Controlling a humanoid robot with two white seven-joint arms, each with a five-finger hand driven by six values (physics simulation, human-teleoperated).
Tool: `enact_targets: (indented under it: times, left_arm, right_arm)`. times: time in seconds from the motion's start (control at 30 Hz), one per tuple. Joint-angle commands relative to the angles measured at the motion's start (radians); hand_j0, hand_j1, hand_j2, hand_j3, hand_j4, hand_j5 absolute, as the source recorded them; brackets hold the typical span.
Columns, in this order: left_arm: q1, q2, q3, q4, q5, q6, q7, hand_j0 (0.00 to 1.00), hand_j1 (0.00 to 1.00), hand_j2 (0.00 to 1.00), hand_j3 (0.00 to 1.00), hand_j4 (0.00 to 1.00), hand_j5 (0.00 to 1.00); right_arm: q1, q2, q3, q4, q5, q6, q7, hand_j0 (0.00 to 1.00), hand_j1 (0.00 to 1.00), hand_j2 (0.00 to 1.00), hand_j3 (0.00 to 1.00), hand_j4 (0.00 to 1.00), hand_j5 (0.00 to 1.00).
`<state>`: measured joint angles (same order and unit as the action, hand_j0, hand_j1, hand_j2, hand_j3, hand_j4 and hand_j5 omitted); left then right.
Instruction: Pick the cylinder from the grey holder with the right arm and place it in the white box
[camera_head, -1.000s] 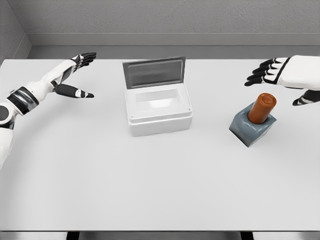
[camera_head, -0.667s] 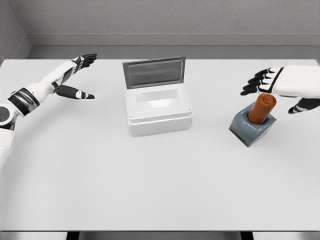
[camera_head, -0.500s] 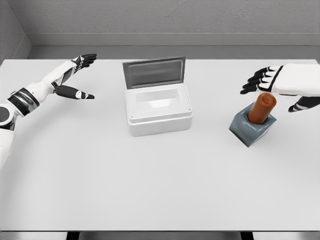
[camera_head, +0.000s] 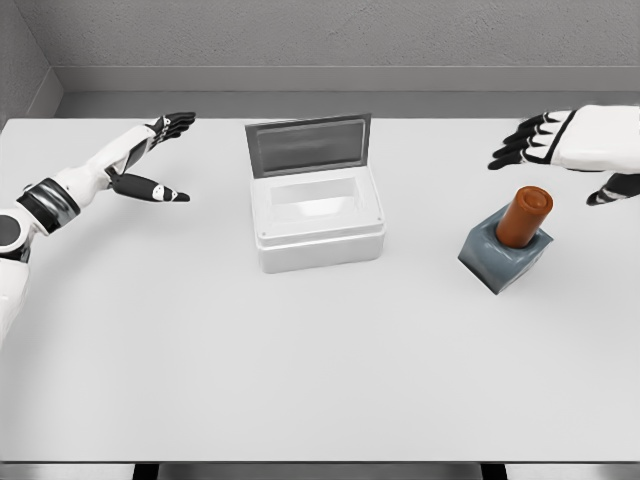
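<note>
Cylinder: the orange-brown cylinder (camera_head: 525, 218) stands tilted in the grey holder (camera_head: 505, 254) on the right part of the bench (camera_head: 320, 370), its rounded top leaning up and to the right
Right hand: the right hand (camera_head: 570, 150) hovers above and behind the cylinder, a little to its right, well clear of it and touching nothing
Right hand state: released, fingers (camera_head: 520, 143) spread and pointing left, thumb hanging down at the right edge of the view, nothing grasped
Cylinder to hand: the cylinder's top sits below the palm, between the fingertips and the thumb as seen from the head view, with bare bench showing in the gap
White box: the white box (camera_head: 318, 220) sits at the middle of the bench, well apart from the holder to its right, with its grey lid (camera_head: 309, 144) standing open at the back
Left hand: the left hand (camera_head: 150, 150) is held over the far left of the bench, fingers stretched out and holding nothing
Change: half a second ago the right hand was lower and nearer the cylinder's top; it has since lifted and moved back toward the right, so the gap is wider
Unchanged: cylinder, holder, box and left arm are as they were
</note>
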<state>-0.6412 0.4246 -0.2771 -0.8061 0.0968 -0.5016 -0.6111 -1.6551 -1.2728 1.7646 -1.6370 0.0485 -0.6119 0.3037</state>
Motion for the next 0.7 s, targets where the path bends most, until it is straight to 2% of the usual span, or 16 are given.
enact_targets:
  times: [0.0, 0.03, 0.17, 0.3, 0.67]
  left_arm:
    - [0.002, 0.000, 0.001, -0.001, 0.006, 0.002, 0.000, 1.00, 1.00, 1.00, 1.00, 1.00, 1.00]
    - [0.002, 0.000, 0.001, -0.001, 0.006, 0.000, 0.000, 1.00, 1.00, 1.00, 1.00, 1.00, 1.00]
    - [0.008, 0.002, 0.001, -0.001, 0.006, 0.000, 0.000, 1.00, 1.00, 1.00, 1.00, 1.00, 1.00]
    - [0.006, 0.002, 0.001, 0.002, 0.004, 0.000, 0.000, 1.00, 1.00, 1.00, 1.00, 1.00, 1.00]
    - [0.008, 0.006, 0.001, 0.002, 0.006, 0.000, 0.000, 1.00, 1.00, 1.00, 1.00, 1.00, 1.00]
  right_arm:
    - [-0.003, -0.007, 0.042, -0.003, -0.004, 0.001, -0.002, 1.00, 1.00, 1.00, 1.00, 1.00, 1.00]
    - [-0.017, -0.007, 0.050, -0.003, -0.006, 0.001, -0.003, 1.00, 1.00, 1.00, 1.00, 1.00, 1.00]
    - [0.018, 0.001, 0.016, -0.001, -0.006, 0.001, -0.003, 1.00, 1.00, 1.00, 1.00, 1.00, 1.00]
    - [0.031, -0.037, -0.004, -0.012, -0.006, 0.001, -0.003, 1.00, 1.00, 1.00, 1.00, 1.00, 1.00]
    - [0.032, -0.066, -0.033, -0.027, -0.016, 0.001, -0.008, 1.00, 1.00, 1.00, 1.00, 1.00, 1.00]
